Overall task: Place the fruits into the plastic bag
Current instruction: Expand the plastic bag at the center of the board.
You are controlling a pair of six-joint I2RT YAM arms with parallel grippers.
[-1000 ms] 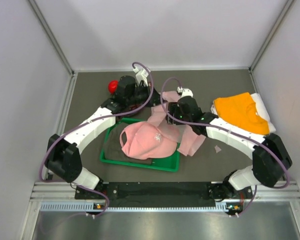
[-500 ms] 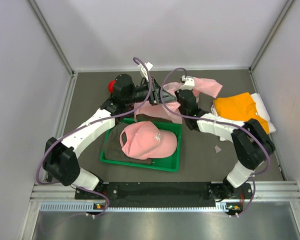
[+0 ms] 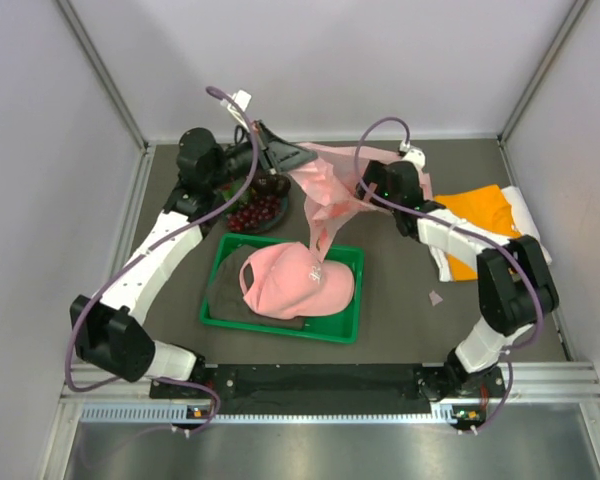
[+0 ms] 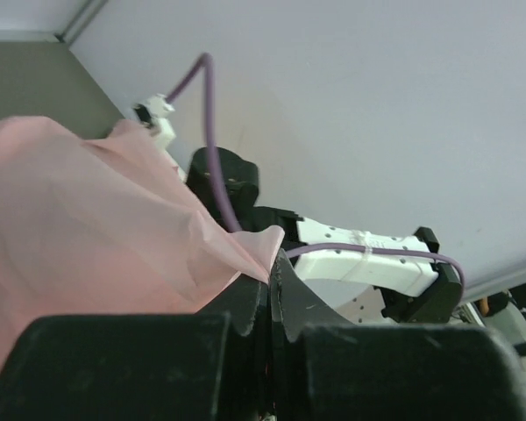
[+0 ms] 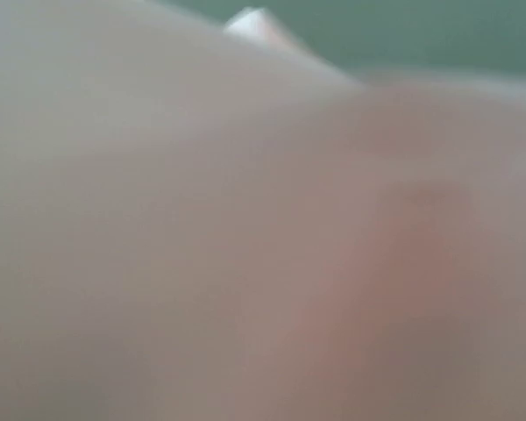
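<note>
Starting with the bag: hung up off the counter in the upper middle of the top view, between the two arms, with a tail drooping toward the cap. Thin, floppy film, next to weightless, probably slippery and easy to tear if yanked. Best grabbed by a handle or the mouth rim, one side per arm, to keep the mouth open.

Pinched at its left end by the left pincer, jaws clenched on a fold of film, plain in the left wrist view. Can't tell about the right pincer: half buried in film from above, and nothing but pink blur on its own camera.

Fruits piled at upper left, under the left arm, just beside the bag's left end. Grapes likely soft and bruisable, round ones likely to roll. None visibly inside the bag.

In the way: cap sitting in the green tray right below the bag, plus the left arm over the pile. Orange cloth off at the right, well apart.
</note>
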